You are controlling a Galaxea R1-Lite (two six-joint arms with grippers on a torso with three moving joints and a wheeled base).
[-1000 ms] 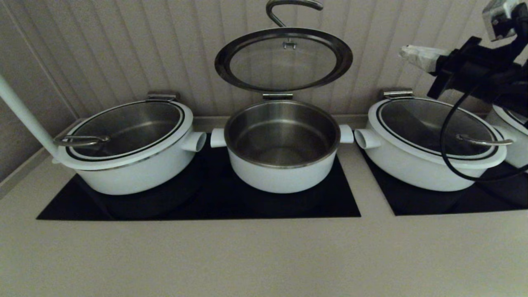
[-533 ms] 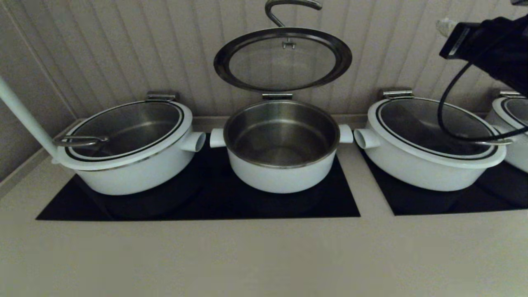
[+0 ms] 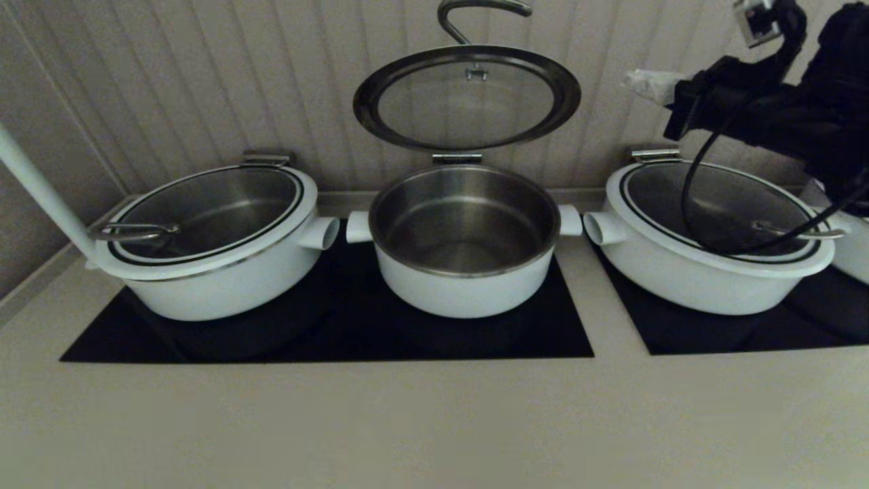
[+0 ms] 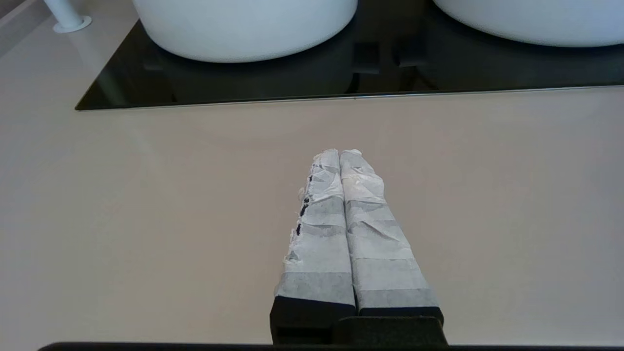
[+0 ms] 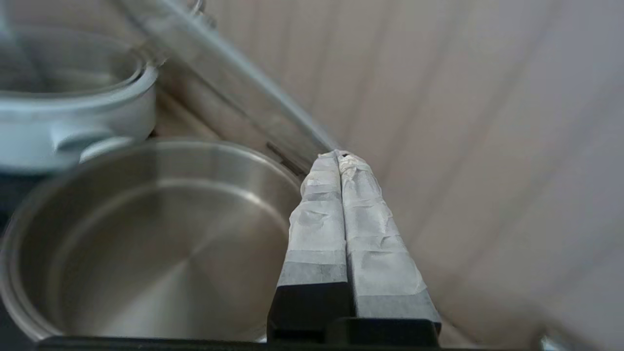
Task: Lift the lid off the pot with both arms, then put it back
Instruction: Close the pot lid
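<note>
The pot (image 3: 465, 285), small, deep and white with a steel inside, stands open on the right half of the left black cooktop. Its lid (image 3: 366, 102) stands raised upright behind it against the wall, glass facing me, with its steel bar handle (image 3: 475, 10) at the top. My right gripper (image 3: 641, 80) is shut and empty. It hangs in the air to the right of the lid, pointing towards it and not touching it; it also shows in the right wrist view (image 5: 339, 156). My left gripper (image 4: 340, 153) is shut and empty, low over the bare counter in front of the cooktop, outside the head view.
A wide white pot (image 3: 217, 272) with its lid shut stands on the left, another (image 3: 706, 285) on the right, and part of a further one (image 3: 848, 251) at the far right. My right arm's cable (image 3: 699, 204) dangles over the right pot. A white pole (image 3: 41, 190) leans at the far left.
My right arm swung up and to the right, then came back left, and its gripper is now nearer the raised lid. The pots and the lid have not moved.
</note>
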